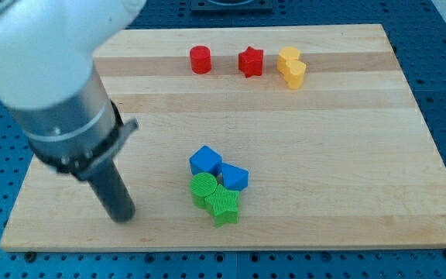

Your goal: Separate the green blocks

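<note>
Two green blocks touch each other near the view's bottom centre: a green round block (203, 187) and a green star-shaped block (223, 205) just to its lower right. Two blue blocks press against them from above: a blue cube (205, 161) and a blue block (234, 177). My tip (122, 216) rests on the board at the view's bottom left, about a hundred pixels to the left of the green blocks and touching none of them. The rod rises to the large white arm at the view's top left.
A red cylinder (200, 60), a red star (250, 61) and a yellow heart-shaped block (290, 67) stand in a row near the top edge of the wooden board (347, 139). The blue perforated table surrounds the board.
</note>
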Controlling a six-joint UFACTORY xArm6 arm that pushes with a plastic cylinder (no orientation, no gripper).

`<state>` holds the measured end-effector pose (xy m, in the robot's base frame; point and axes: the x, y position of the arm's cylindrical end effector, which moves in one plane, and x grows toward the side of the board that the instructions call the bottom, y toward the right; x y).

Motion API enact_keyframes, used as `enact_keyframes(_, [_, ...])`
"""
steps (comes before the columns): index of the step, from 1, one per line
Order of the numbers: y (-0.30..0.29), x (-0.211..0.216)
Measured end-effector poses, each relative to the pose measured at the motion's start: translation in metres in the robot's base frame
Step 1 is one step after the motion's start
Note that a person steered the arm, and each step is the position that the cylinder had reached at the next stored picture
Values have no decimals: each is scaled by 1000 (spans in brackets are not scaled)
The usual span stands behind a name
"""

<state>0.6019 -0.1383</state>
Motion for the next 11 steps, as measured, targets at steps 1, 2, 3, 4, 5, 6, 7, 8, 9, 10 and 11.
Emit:
enact_keyframes(1, [26, 15])
enact_keyframes(2, [26, 15])
enact_keyframes(3, [44, 13])
enact_keyframes(4, [92, 8])
enact_keyframes(5, [122, -6])
enact_keyframes(6, [122, -6])
enact_keyframes(7, [122, -6])
enact_keyframes(8, [66, -6])
enact_keyframes(9, [36, -7])
enact_keyframes(10, [26, -24])
enact_keyframes(11, [25, -34])
